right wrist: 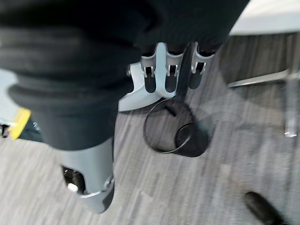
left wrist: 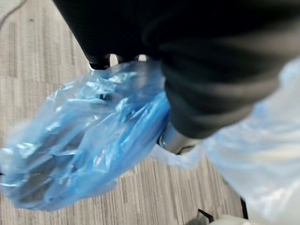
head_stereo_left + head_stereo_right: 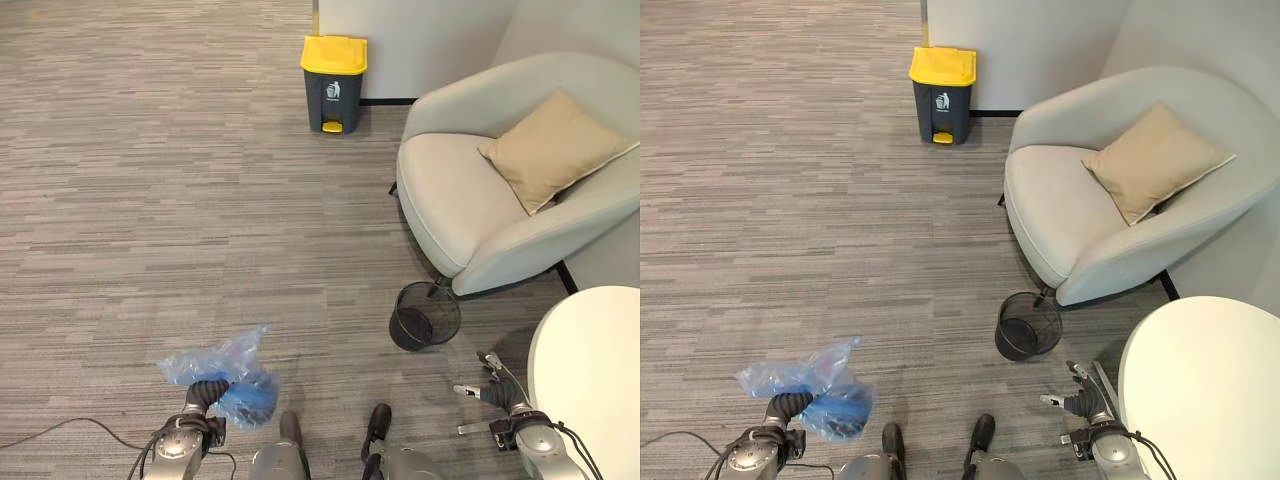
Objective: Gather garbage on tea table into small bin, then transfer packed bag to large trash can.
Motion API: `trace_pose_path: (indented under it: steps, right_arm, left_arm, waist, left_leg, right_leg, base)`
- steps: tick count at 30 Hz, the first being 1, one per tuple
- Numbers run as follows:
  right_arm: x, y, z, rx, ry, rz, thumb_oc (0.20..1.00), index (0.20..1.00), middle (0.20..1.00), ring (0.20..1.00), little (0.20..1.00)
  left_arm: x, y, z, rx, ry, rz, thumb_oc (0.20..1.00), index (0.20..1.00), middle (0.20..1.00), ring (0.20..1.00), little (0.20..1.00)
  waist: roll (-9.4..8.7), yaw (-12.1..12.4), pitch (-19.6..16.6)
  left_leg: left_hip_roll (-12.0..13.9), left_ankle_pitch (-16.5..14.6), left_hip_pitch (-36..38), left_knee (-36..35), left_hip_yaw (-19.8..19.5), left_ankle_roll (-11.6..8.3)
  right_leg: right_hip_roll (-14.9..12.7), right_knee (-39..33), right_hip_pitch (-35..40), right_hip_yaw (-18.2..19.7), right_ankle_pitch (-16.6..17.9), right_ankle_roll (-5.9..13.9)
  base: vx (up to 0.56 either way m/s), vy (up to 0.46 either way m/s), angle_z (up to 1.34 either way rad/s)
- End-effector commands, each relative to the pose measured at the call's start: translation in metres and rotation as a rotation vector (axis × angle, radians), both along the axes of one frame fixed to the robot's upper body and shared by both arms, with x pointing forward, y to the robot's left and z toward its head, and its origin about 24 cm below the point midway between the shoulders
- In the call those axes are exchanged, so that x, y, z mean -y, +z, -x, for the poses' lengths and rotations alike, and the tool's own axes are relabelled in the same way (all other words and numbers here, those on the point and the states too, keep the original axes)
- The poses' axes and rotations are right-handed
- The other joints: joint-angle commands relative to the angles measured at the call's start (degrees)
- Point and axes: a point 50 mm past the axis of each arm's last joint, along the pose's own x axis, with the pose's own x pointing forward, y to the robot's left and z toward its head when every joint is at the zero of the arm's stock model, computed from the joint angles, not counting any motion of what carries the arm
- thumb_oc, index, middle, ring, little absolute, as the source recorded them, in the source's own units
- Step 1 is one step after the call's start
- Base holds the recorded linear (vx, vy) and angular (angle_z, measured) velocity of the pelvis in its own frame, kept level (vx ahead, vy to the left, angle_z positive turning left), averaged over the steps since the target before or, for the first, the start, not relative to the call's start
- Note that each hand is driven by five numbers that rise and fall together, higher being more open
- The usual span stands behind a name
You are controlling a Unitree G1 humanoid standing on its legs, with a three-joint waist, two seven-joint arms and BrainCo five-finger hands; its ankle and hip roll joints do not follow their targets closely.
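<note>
The left hand (image 3: pixel 203 395) is low at the near left, its fingers curled round the gathered neck of a crumpled translucent blue plastic garbage bag (image 3: pixel 225 375), which bulges out past the hand above the grey striped carpet (image 3: pixel 150 200). The right hand (image 3: pixel 1085 402) is at the near right beside the round white tea table (image 3: pixel 1205 385), fingers straight and relaxed, holding nothing. A small black wire-mesh bin (image 3: pixel 424 314) stands on the carpet between the two hands, just beside the foot of a pale grey armchair (image 3: pixel 470 210) with a tan cushion (image 3: pixel 550 148). The large dark grey trash can with a yellow lid (image 3: pixel 334 83) stands far off against the wall, well apart from the bag.
</note>
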Motion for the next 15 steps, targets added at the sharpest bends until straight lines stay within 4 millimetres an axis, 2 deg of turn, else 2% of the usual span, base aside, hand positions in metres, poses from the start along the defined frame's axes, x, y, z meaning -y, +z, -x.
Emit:
trace_pose_path:
  steps: [1,4,5,6,8,9,11,13,15]
  right_arm:
    - [-0.003,0.006,-0.009,0.053,0.006,0.008,1.000,1.000,1.000,1.000,1.000]
    - [-0.009,0.008,-0.016,0.067,0.027,0.008,1.000,1.000,1.000,1.000,1.000]
    - [-0.012,0.010,-0.018,0.077,0.031,0.001,1.000,1.000,1.000,1.000,1.000]
    - [-0.014,0.011,-0.021,0.084,0.036,-0.004,1.000,1.000,1.000,1.000,1.000]
    - [-0.019,0.012,-0.024,0.102,0.038,-0.018,1.000,1.000,1.000,1.000,1.000]
    - [-0.020,0.012,-0.024,0.100,0.038,-0.021,1.000,1.000,1.000,1.000,1.000]
    - [-0.018,0.013,-0.024,0.102,0.038,-0.017,1.000,1.000,1.000,1.000,1.000]
    - [-0.018,0.014,-0.026,0.106,0.038,-0.016,1.000,1.000,1.000,1.000,1.000]
    - [-0.017,0.015,-0.028,0.110,0.039,-0.008,1.000,1.000,1.000,1.000,1.000]
  left_arm:
    - [-0.020,0.022,-0.008,0.097,-0.002,-0.073,0.200,0.200,0.200,0.200,0.200]
    - [-0.025,0.027,-0.010,0.105,-0.004,-0.103,0.200,0.200,0.200,0.200,0.200]
    - [-0.027,0.029,-0.012,0.110,-0.007,-0.108,0.200,0.200,0.200,0.200,0.200]
    - [-0.028,0.031,-0.014,0.120,-0.009,-0.117,0.200,0.200,0.200,0.200,0.200]
    - [-0.030,0.036,-0.020,0.137,-0.018,-0.135,0.200,0.200,0.200,0.200,0.200]
    - [-0.028,0.036,-0.021,0.143,-0.020,-0.131,0.200,0.200,0.200,0.200,0.200]
    - [-0.026,0.037,-0.023,0.151,-0.020,-0.126,0.200,0.200,0.200,0.200,0.200]
    - [-0.026,0.036,-0.023,0.150,-0.021,-0.124,0.200,0.200,0.200,0.200,0.200]
    - [-0.022,0.034,-0.023,0.143,-0.031,-0.114,0.200,0.200,0.200,0.200,0.200]
  waist:
    - [-1.32,0.04,-2.76]
    - [-1.27,0.61,-2.17]
    - [-1.50,0.68,-1.86]
    - [-1.44,0.71,-1.47]
    - [-1.10,0.62,-0.52]
    - [-0.88,0.32,-0.36]
    - [-0.57,-0.30,-0.08]
    - [-0.42,-0.39,0.00]
    - [-0.09,-0.80,0.38]
  left_leg:
    - [-1.45,-6.92,-2.20,6.11,-1.33,0.58]
    - [-2.87,-7.99,-1.71,5.26,-1.90,2.17]
    - [-3.40,-6.85,-2.17,4.94,-1.24,3.09]
    - [-3.80,-7.14,-1.86,4.83,-1.32,3.54]
    - [-4.88,-7.90,-0.92,4.62,-2.37,4.65]
    - [-5.30,-8.06,-0.19,4.17,-3.13,4.83]
    - [-6.24,-8.43,1.40,3.08,-4.17,5.05]
    - [-6.41,-8.72,2.05,2.71,-4.22,5.10]
    - [-7.09,-9.73,4.04,1.55,-5.05,5.26]
  right_leg:
    - [-1.73,5.58,4.48,2.38,-11.65,4.56]
    - [-3.83,11.90,1.66,3.60,-12.43,5.51]
    - [-4.82,14.15,-0.16,3.67,-11.33,5.34]
    - [-5.39,16.50,-1.23,4.33,-11.10,5.75]
    - [-5.64,22.96,-4.33,6.98,-10.26,6.40]
    - [-4.60,24.01,-5.65,8.39,-10.46,6.21]
    - [-2.67,23.27,-7.79,10.39,-10.31,5.83]
    - [-2.52,22.29,-8.08,10.27,-10.01,5.65]
    - [-2.15,19.57,-10.83,9.45,-8.16,5.63]
  base:
    - [0.07,0.208,0.09]
    - [0.04,0.224,-0.03]
    - [-0.01,0.204,-0.12]
    - [0.02,0.217,-0.17]
    - [0.15,0.205,-0.12]
    - [0.15,0.126,-0.01]
    - [0.19,0.081,0.06]
    - [0.17,0.023,0.29]
    - [0.25,0.003,0.17]
